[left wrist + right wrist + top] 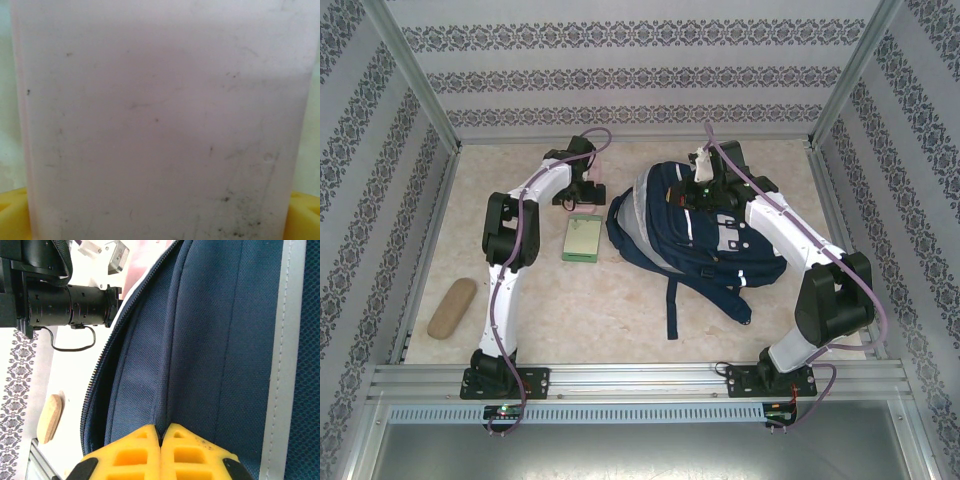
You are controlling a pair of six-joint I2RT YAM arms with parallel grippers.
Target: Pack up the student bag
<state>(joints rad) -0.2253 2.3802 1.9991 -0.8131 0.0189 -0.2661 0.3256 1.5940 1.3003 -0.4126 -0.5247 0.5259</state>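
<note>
At the near edge of the table (620, 330) the two arm bases sit bolted to the rail. Just beyond the left base, a tan oblong item (452, 308) lies by the left wall, well apart from everything else. Further in and to the right, a navy strap (672, 305) trails toward the rail from the student bag (695, 240), which lies on its side across the middle and right of the table, its light-grey patches facing up. A flat pale-green item (582, 239) rests just beside the bag's left edge, not touching it. Behind that, the left gripper (582, 190) is down at the table top to the left of the bag's far end. Its yellow fingers (12, 215) stand wide and straddle a flat pale pink object (160, 120), scuffed and speckled with dark marks, but it is not yet clamped on that object. At the bag's far end the right gripper (162, 437) sits down on the navy fabric with its yellow tips pressed together. A crease of the cloth runs straight into their meeting line, though whether any fabric is nipped there I cannot tell. Beside it run an open zipper edge (100, 375) and a light-grey stripe (280, 365).
</note>
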